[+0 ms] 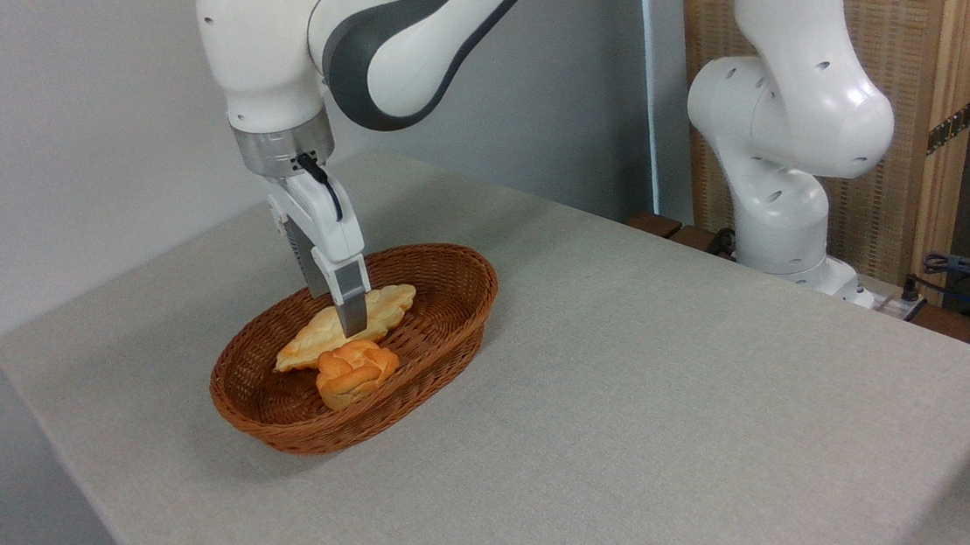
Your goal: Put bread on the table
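While the bread [347, 325] lies in the basket [440, 263] on the tabletop [680, 396], I see the fingers [352, 324] right by it; grip unclear, bun [355, 371] at 6 o'clock.

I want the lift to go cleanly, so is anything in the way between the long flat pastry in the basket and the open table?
Only the basket wall: the bread lies inside it, so it must clear the rim before reaching the table. The gripper is already at the bread; the knotted bun sits beside it, toward the camera.
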You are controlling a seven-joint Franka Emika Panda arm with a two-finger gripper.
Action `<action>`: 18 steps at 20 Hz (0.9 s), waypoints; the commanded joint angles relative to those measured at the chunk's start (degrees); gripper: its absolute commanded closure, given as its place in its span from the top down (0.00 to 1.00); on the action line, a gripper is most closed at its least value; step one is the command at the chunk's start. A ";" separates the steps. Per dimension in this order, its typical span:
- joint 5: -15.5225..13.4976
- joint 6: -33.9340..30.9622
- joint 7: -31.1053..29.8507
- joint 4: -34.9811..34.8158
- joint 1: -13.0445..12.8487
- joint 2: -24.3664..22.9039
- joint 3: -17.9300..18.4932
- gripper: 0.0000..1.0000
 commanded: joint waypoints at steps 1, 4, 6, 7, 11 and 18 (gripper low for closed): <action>-1.68 1.01 -1.49 -1.22 -0.17 0.50 -0.21 1.00; -1.59 1.10 -1.23 -2.45 -0.25 0.85 -0.57 1.00; -1.24 1.18 -1.05 -3.25 -0.25 1.03 -1.00 1.00; -1.15 1.18 -1.14 -3.25 -0.25 1.29 -1.00 1.00; -1.15 1.80 -0.88 -3.16 -0.61 1.82 -1.00 0.80; -1.15 1.89 -0.70 -3.07 -0.61 2.26 -1.00 0.32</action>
